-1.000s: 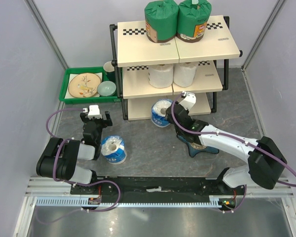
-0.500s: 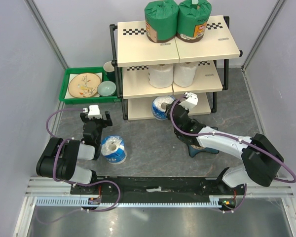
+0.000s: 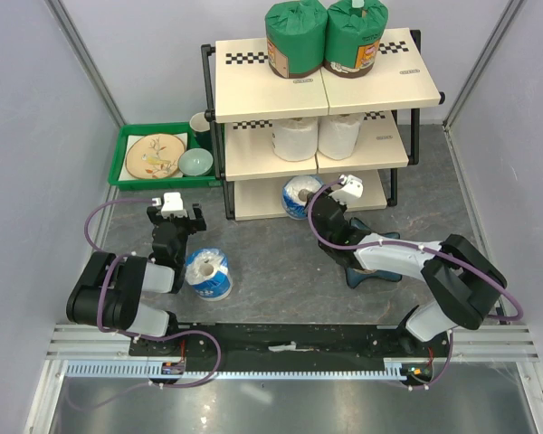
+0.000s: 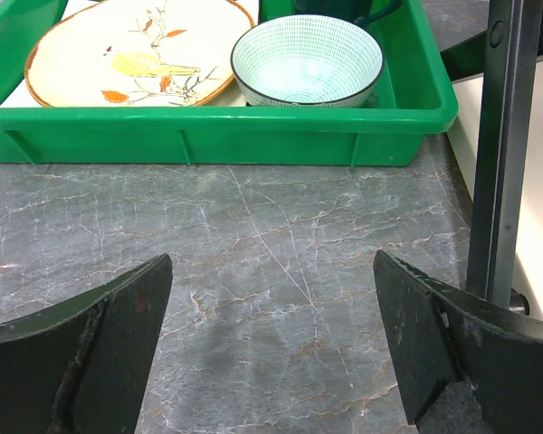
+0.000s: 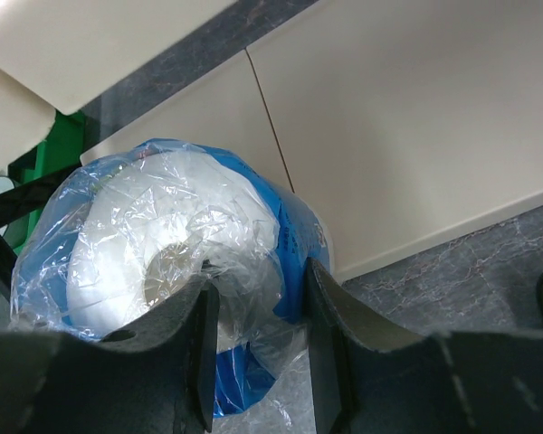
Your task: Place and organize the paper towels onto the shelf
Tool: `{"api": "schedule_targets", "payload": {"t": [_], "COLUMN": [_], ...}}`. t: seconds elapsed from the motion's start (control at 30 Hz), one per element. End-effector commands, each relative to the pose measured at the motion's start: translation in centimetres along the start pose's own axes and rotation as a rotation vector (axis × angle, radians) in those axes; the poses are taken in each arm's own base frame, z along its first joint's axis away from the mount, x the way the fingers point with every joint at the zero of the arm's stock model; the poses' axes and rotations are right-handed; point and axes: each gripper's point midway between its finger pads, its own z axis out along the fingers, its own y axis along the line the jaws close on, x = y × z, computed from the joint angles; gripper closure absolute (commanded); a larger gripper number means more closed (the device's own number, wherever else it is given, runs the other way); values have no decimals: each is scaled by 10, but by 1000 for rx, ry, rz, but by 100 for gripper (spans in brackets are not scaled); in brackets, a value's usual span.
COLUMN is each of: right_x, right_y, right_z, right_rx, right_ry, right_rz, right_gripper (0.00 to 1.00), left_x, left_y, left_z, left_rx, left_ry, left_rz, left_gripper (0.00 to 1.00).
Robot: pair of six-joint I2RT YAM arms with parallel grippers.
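Rolls already fill two boards of the shelf (image 3: 253, 86). Two green rolls (image 3: 296, 36) stand on the top board. Two white rolls (image 3: 296, 137) stand on the middle one. So four of the six look done.

The fifth is a blue roll (image 3: 299, 196). It is at the front edge of the bottom board (image 3: 253, 194), tipped so its hole faces out. I cannot tell if it rests on the board yet. The right pincer (image 5: 256, 303) is clamped on the wall of this roll. One finger looks to be at the hole and the other on the outside. It has not let go.

The last roll (image 3: 207, 274) stands on the bench (image 3: 281, 253), just beside the left arm. The left pincer (image 4: 270, 271) is wide apart and holds nothing. It points at the green tray (image 4: 208, 136). I think this roll is what is left to pick up and put on the bottom board.

A second ago the blue roll was a bit out in front of the shelf. Now it is closer in, partly under the middle board, and the right arm has reached in after it. The left arm and the last roll have not moved.
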Motion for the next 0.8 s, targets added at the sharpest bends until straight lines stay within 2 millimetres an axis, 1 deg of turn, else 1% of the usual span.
{"api": "schedule_targets", "payload": {"t": [0.0,0.23,0.37,0.57,0.77], "right_x": [-34,-41,-34,-29,-34], "right_y": [23,21,19,17,17], "right_z": [4,9,14,21,25], "right_rx": [-57,-45,-38,-36,-30], "right_ry": [-118,-149,-146,-147,-153], "right_rz": [125,125,115,106,89], "right_gripper": [72,72,72,72,71], "left_x": [-16,-15,-15,-16,-16], "left_y": [1,1,1,1,1], "left_z": [5,5,5,5,5], "left_rx": [-4,-4,-4,-4,-5], "left_ry": [-55,-53,-53,-55,-54], "left_rz": [-2,-3,-3,-4,-2], "left_gripper": [1,1,1,1,1]}}
